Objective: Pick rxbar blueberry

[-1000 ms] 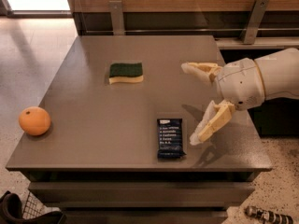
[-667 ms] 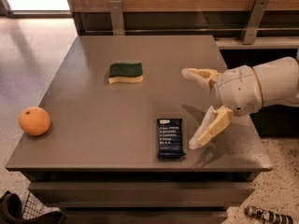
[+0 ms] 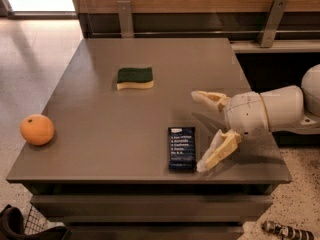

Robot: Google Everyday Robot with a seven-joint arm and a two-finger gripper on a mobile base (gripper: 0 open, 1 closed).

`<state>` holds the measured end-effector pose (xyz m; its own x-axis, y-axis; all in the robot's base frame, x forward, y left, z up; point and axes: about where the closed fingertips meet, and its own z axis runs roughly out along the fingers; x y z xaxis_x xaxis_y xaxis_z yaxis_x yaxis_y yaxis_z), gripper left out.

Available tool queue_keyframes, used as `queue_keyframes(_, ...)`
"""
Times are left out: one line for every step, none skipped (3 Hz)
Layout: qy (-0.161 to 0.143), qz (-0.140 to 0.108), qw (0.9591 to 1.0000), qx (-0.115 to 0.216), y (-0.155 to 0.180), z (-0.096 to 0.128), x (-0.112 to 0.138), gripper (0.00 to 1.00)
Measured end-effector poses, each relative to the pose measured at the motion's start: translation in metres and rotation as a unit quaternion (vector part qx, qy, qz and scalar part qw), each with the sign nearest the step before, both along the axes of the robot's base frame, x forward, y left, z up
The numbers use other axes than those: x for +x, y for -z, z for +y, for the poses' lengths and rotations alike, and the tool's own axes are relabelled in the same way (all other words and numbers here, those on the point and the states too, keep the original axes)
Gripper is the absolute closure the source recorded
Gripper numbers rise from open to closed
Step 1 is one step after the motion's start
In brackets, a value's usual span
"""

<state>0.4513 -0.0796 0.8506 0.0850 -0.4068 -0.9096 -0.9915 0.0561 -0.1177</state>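
The rxbar blueberry (image 3: 181,148) is a flat dark navy wrapper with white text. It lies flat on the grey table (image 3: 125,114) near the front edge, right of the middle. My gripper (image 3: 201,131) reaches in from the right, just right of the bar and low over the table. It is open, with its cream fingers spread wide: one fingertip (image 3: 199,96) points left above the bar's far end, the other (image 3: 206,163) sits beside the bar's near right corner. It holds nothing.
A green-and-yellow sponge (image 3: 135,78) lies at the middle back of the table. An orange (image 3: 37,129) sits near the left front edge. A wooden wall with metal brackets (image 3: 125,18) runs behind the table. The table's front edge is close to the bar.
My gripper has moved a little to the left and down, toward the bar. The bar, sponge and orange have not moved.
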Motion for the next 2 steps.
queue_keyframes(-0.007, 0.010, 0.9999, 0.004, 0.015, 0.005, 0.001, 0.00)
queue_keyframes(-0.008, 0.017, 0.9998, 0.004, 0.027, 0.008, -0.004, 0.00)
